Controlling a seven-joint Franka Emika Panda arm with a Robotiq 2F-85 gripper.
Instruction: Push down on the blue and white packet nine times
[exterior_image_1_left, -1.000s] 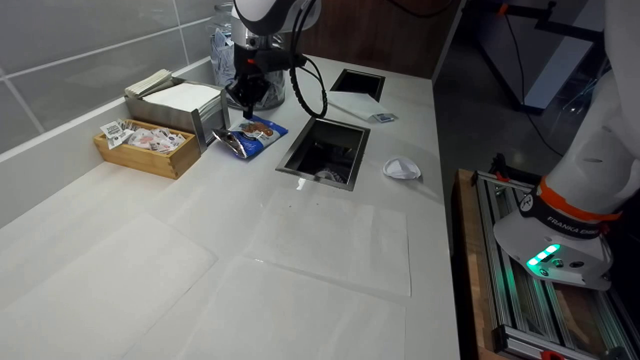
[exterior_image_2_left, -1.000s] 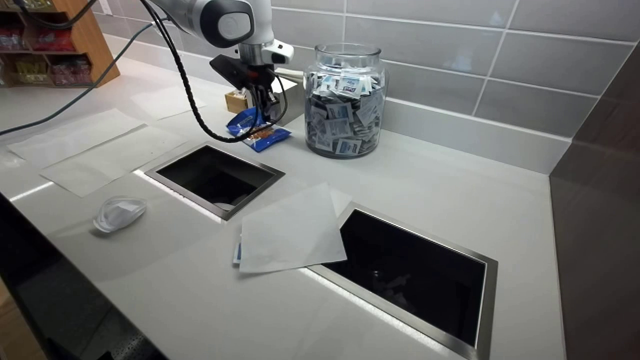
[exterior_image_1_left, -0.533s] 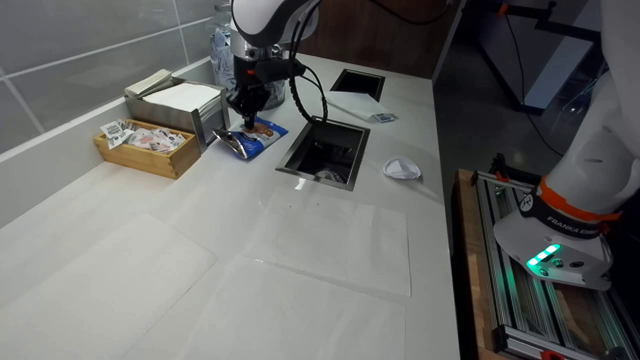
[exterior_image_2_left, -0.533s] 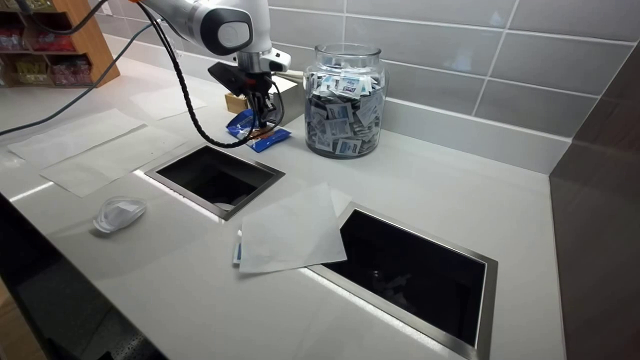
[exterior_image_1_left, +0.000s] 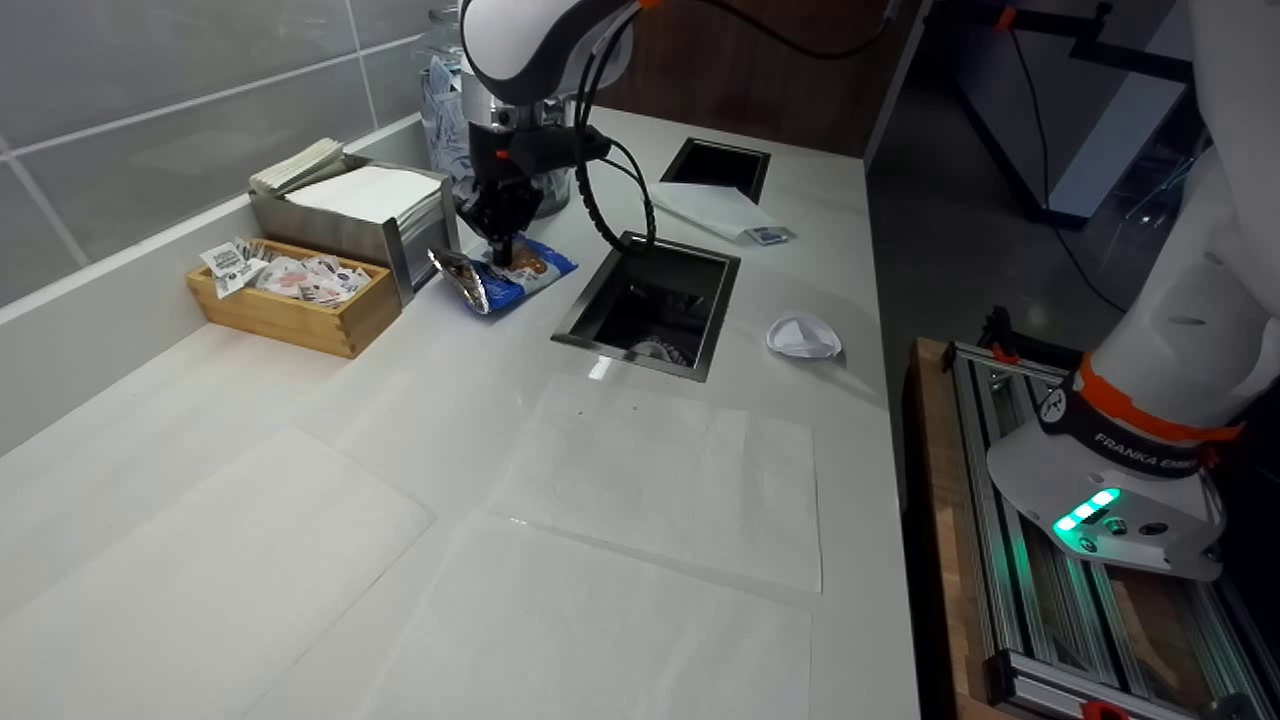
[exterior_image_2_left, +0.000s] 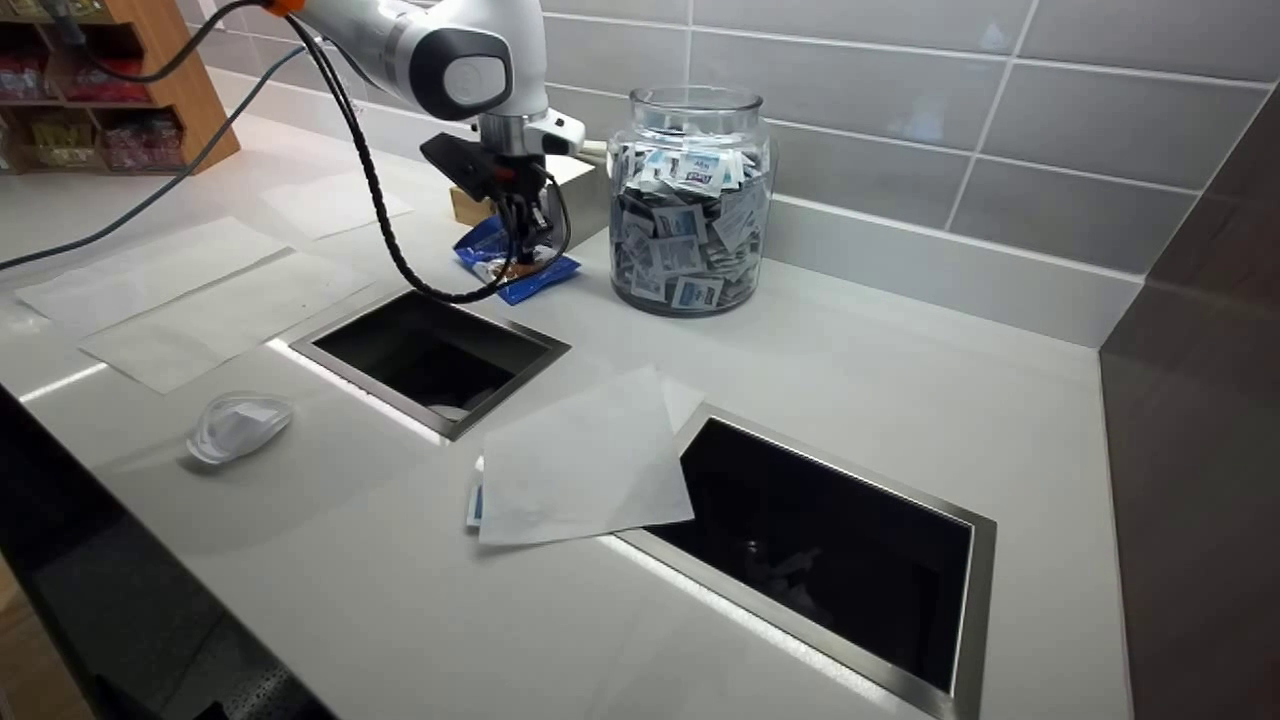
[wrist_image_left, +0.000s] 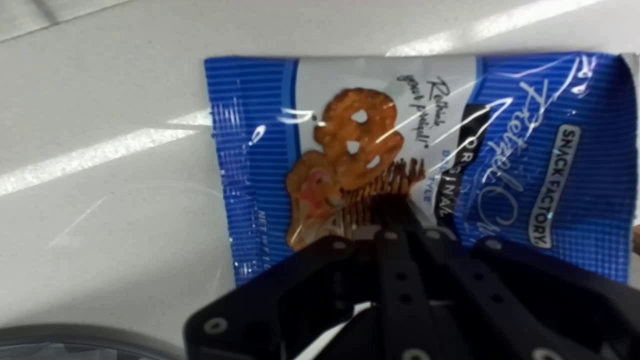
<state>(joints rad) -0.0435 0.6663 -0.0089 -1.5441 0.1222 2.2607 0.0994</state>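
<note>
The blue and white packet (wrist_image_left: 360, 130), a snack bag with pretzel pictures and white lettering, lies flat on the counter. Both exterior views show the packet (exterior_image_1_left: 512, 290) (exterior_image_2_left: 482, 242), its silvery end raised towards the napkin holder's side. My gripper (wrist_image_left: 392, 205) points straight down at the packet's middle, its fingers together. In both exterior views the tips of the gripper (exterior_image_1_left: 502, 260) (exterior_image_2_left: 526, 260) meet the packet's top, which looks dented around them. Nothing is held between the fingers. The gripper hides part of the packet's lower side in the wrist view.
A glass jar of small packets (exterior_image_2_left: 690, 240) stands close by the arm. Beside the packet are a metal napkin holder (exterior_image_1_left: 335, 235) and a wooden box of sachets (exterior_image_1_left: 270, 322). A square counter opening's rim (exterior_image_1_left: 630, 359) lies near. A crumpled white wrapper (exterior_image_1_left: 803, 337) sits near the edge.
My gripper has come down from above the packet onto its middle. The packet's silvery end has tipped up a little as the middle sank.
</note>
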